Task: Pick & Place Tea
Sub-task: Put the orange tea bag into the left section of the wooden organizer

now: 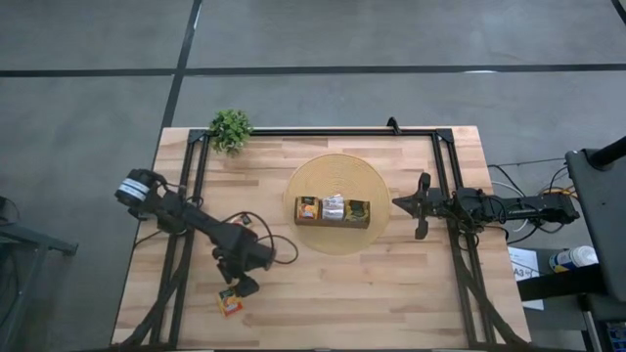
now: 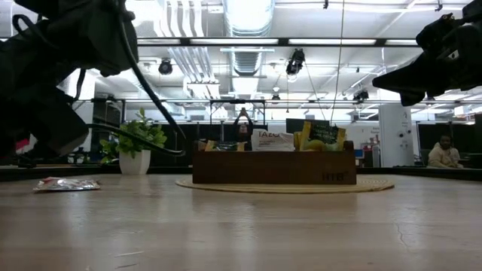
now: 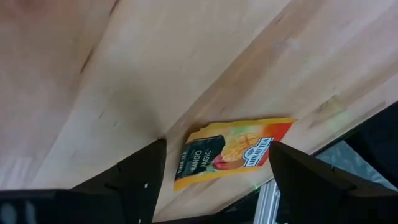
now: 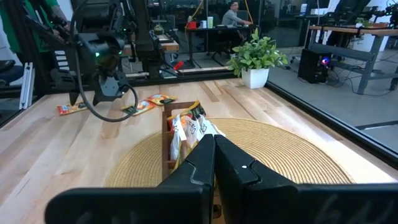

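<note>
The left tool (image 1: 238,288) hangs over the near-left part of the surface (image 1: 323,293), its fingers (image 3: 134,177) spread wide with nothing between them. Straight below the gap lies a sachet (image 3: 231,151), flat on the wood close to the surface's edge; its orange and dark print reads partly as "mango". From above, this sachet (image 1: 231,302) is hardly covered by the arm, so most of its orange-red face shows. In the low view a flat packet (image 2: 66,184) lies on the left of the surface, but its colours are hard to make out, and the left arm fills the upper left as a dark blur.

The right tool (image 1: 422,206) waits just right of the round woven mat (image 1: 337,176), fingers pressed together and holding nothing. In its own wrist view the closed fingers (image 4: 214,165) hide much of the box (image 4: 168,152), of which only one end shows, with white and yellow sachets (image 4: 186,127) standing in it. Two more sachets (image 4: 149,101) lie on the wood beyond, and another (image 4: 71,108) further off.

From above the box (image 1: 333,210) sits on the mat with sachets in three compartments: orange, white, green. A plant (image 1: 231,128) stands at the far-left corner. A seated person (image 2: 444,153) shows in the room behind, small and indistinct.
</note>
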